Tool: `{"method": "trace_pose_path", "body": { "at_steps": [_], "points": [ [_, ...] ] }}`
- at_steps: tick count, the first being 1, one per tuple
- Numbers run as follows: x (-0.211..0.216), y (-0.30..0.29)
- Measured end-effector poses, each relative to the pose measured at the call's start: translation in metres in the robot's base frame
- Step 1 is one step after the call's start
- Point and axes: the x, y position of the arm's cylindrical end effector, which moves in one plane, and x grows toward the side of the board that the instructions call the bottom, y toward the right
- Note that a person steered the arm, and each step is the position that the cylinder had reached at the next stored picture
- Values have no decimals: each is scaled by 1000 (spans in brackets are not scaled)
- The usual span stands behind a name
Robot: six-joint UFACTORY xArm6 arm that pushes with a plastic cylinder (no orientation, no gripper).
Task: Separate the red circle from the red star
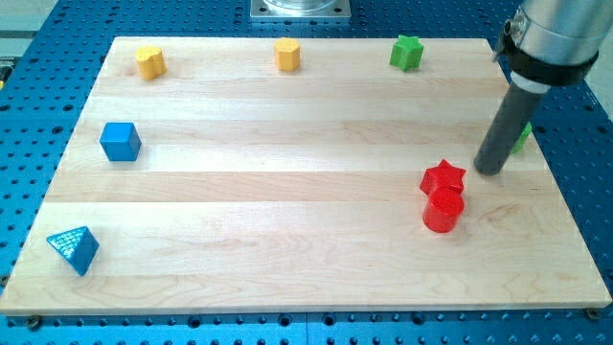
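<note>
Right now my tip (490,171), bare and holding nothing, sits lower right beside the touching red star (442,177) and red circle (443,210); a push through the star could drag both along together.

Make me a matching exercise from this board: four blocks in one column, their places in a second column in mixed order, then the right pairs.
Blocks:
1. red star
2. blue cube
3. green star
4. blue triangle

Places:
A. the view's bottom left corner
B. top edge, right of centre
C. touching the red circle, just left of my tip
D. left side, mid-height

Pairs: 1-C, 2-D, 3-B, 4-A
</note>
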Motion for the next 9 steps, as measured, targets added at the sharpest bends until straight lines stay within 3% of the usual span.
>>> {"method": "trace_pose_path", "body": {
  "at_steps": [1, 2, 3, 4, 5, 6, 9],
  "points": [
    [-1, 81],
    [-67, 102],
    [-70, 27],
    [-66, 2],
    [-2, 36],
    [36, -19],
    [85, -147]
  ]
}}
